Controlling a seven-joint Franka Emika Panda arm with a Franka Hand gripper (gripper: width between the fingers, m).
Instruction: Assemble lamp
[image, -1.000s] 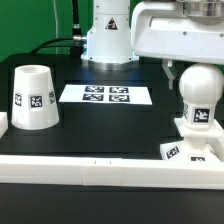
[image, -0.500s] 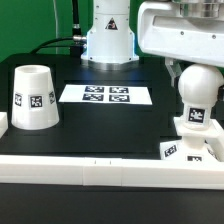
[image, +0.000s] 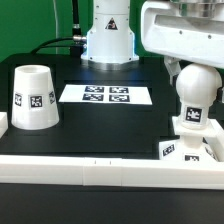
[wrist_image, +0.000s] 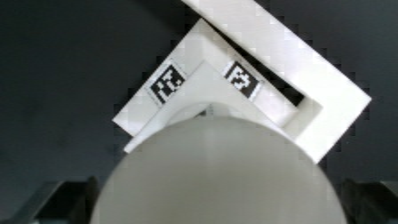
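Observation:
The rounded white bulb (image: 197, 95) stands upright on the flat square base (image: 190, 148) at the exterior view's right, near the front edge. My gripper (image: 190, 68) hangs right over the bulb's top. In the wrist view the bulb (wrist_image: 222, 170) fills the space between my fingers (wrist_image: 63, 200), with dark gaps on both sides, so the gripper (wrist_image: 214, 205) is open around it. The tagged base (wrist_image: 196, 85) shows beyond the bulb. The tapered shade (image: 32, 97) stands mouth down at the exterior view's left.
The marker board (image: 105, 95) lies flat mid-table between the shade and the bulb. The robot's white pedestal (image: 108, 35) stands behind it. A white ledge (image: 100, 163) runs along the front edge, right by the base.
My hand has stayed in place above the bulb. Bulb and base have turned a little; the shade stays where it was.

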